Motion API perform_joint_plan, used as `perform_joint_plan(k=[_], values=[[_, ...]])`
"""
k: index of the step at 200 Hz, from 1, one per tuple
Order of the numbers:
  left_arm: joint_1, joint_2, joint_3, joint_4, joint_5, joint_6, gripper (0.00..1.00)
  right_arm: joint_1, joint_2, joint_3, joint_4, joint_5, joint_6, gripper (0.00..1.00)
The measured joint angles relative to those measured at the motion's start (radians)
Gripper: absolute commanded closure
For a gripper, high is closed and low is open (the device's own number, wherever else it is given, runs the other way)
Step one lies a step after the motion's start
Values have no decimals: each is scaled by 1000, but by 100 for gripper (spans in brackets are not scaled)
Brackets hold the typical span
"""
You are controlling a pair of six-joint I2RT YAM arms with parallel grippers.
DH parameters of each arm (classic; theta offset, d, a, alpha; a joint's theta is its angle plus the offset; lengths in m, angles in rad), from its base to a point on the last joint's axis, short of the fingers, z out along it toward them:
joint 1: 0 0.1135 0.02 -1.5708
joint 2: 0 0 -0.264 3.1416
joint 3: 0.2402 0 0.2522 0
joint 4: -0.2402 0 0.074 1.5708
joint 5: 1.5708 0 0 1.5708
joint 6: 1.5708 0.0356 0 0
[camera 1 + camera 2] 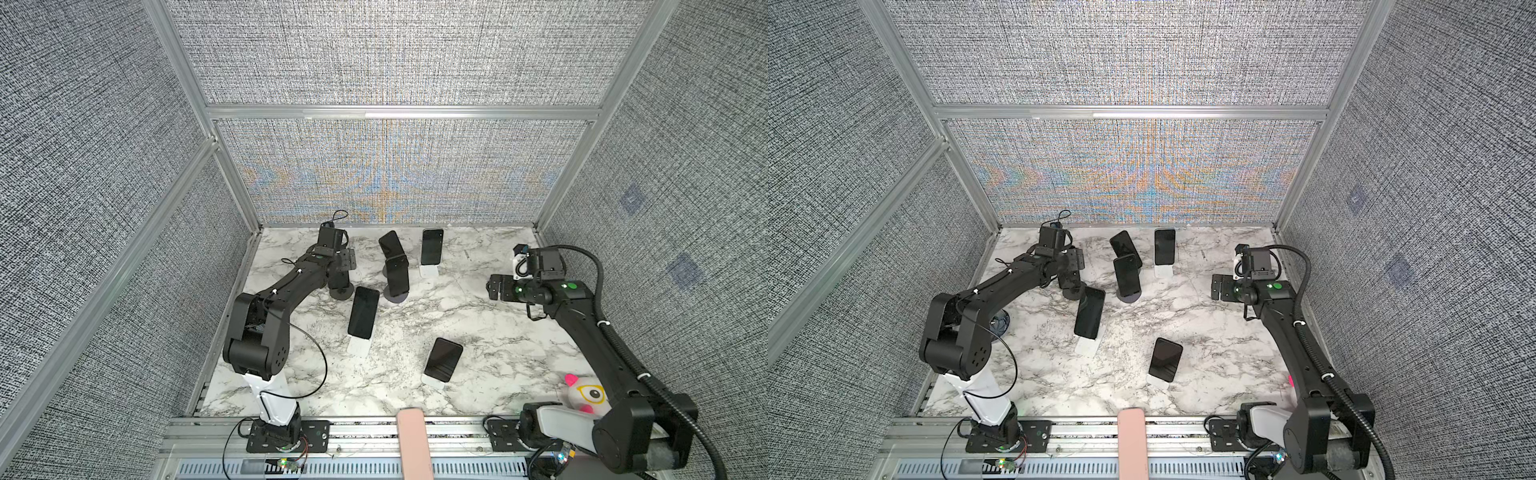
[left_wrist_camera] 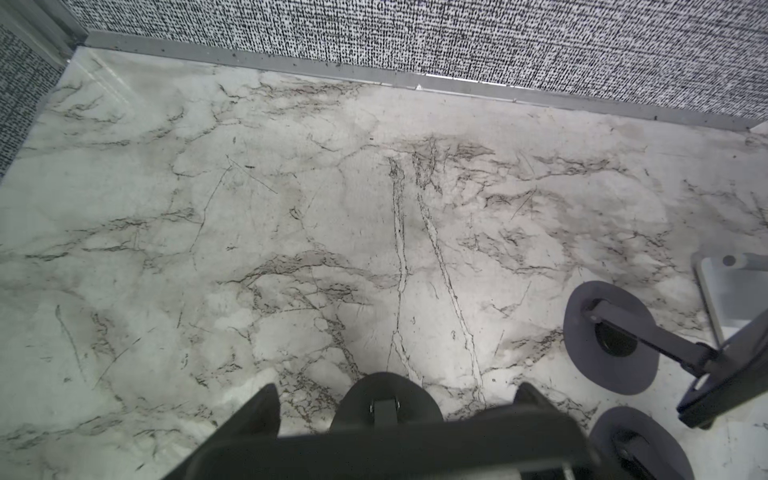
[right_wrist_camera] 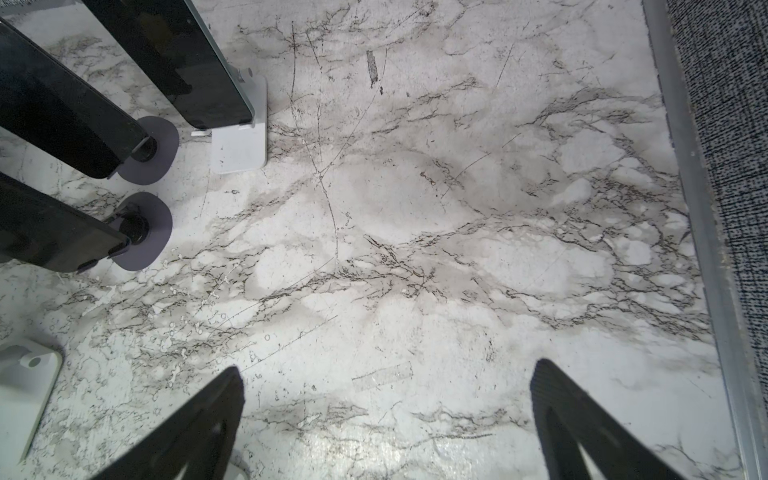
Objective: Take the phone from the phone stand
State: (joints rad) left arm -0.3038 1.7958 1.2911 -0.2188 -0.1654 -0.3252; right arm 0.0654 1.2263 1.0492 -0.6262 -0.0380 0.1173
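Fingers (image 2: 262, 409) of the left gripper (image 2: 398, 388) are spread to either side of a dark, blurred slab, apparently the phone (image 2: 374, 453), above the round base of a black stand (image 2: 361, 399) at the far left of the marble table (image 1: 478, 332); whether the slab is pinched cannot be told. In both top views this phone is partly hidden under the gripper. Just to the right, a second phone (image 1: 363, 311) is propped on a white stand (image 1: 358, 347). Further right, the right gripper (image 3: 387, 368) is held over bare marble, well apart from every phone, its jaws parted wide with nothing between them.
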Motion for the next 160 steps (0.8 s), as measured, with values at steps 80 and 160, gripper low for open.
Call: perform_joint_plan(k=[80, 160], values=[[0, 31, 45, -64, -43, -42, 30, -12, -19, -22, 1, 3, 1, 6], [0, -22, 77, -160, -40, -49, 32, -19, -35, -23, 1, -10, 1, 6]])
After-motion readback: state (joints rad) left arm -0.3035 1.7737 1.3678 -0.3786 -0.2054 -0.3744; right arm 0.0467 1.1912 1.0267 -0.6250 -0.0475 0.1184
